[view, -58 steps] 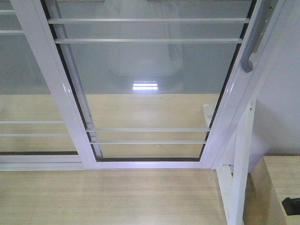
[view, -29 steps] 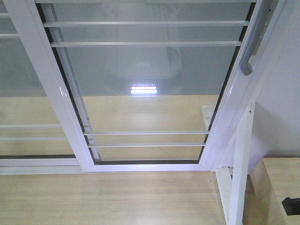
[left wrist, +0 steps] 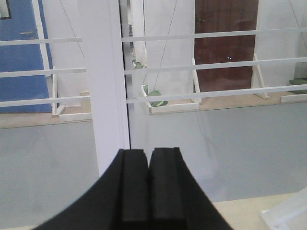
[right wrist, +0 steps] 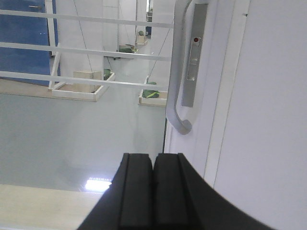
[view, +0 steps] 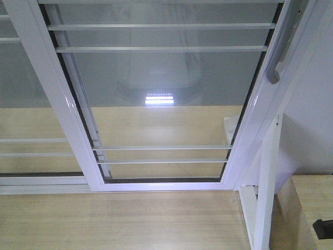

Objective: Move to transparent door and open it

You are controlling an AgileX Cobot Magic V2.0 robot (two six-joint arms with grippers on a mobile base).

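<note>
The transparent door [view: 166, 94] fills the front view: a glass panel in a white frame with thin white bars across it. Its curved grey handle [view: 278, 57] runs down the right stile. In the right wrist view the same handle [right wrist: 176, 81] hangs beside a grey lock plate [right wrist: 194, 57], just above and right of my right gripper [right wrist: 153, 158], which is shut with nothing in it and clear of the handle. My left gripper [left wrist: 147, 153] is also shut and empty, pointing at the white stile [left wrist: 103, 86] of the door's left edge.
A second white-framed glass panel [view: 26, 94] stands at the left, overlapping behind the door. A white wall [view: 312, 120] and a white post [view: 266, 187] stand at the right, with a wooden box [view: 307, 208] in the lower right corner. The floor is pale wood [view: 119, 219].
The door frame has slid slightly left and down in the front view since a second ago; almost nothing differs over the last half second.
</note>
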